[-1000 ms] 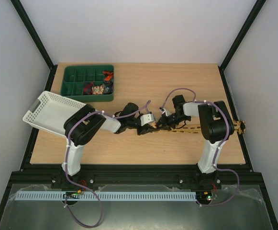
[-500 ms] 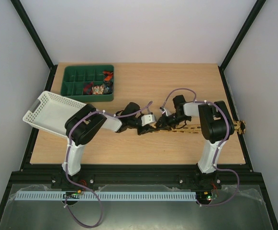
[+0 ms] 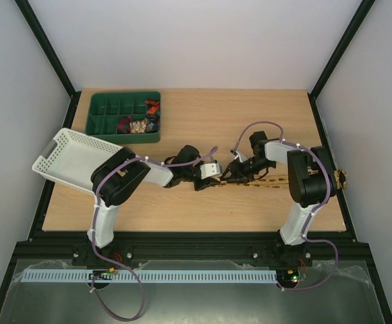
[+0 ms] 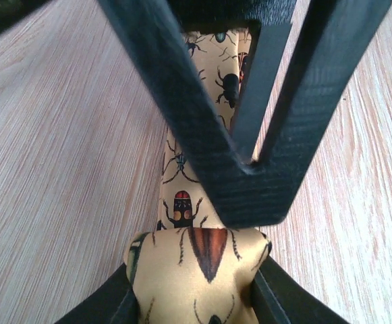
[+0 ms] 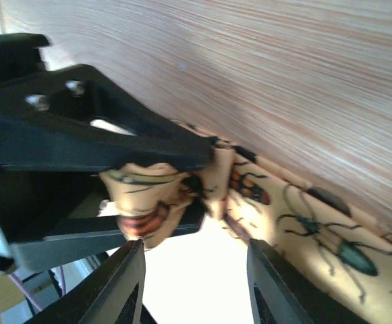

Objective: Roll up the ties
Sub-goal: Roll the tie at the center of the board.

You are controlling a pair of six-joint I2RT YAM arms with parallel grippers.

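The tan-gold tie with beetle prints lies as a long strip across the right half of the table. Its left end is wound into a small coil. My left gripper is shut on that coil, which bulges between the two fingers. The flat strip runs away from the coil. My right gripper faces the left one from the right. It is open, its fingers just short of the coil, with the strip to its right.
A green compartment tray holding small rolled items stands at the back left. A white slotted basket lies tilted at the left edge. The tie's far end reaches the table's right edge.
The left gripper has edged slightly right with the coil. The right arm's elbow and wrist have shifted a little to the right.
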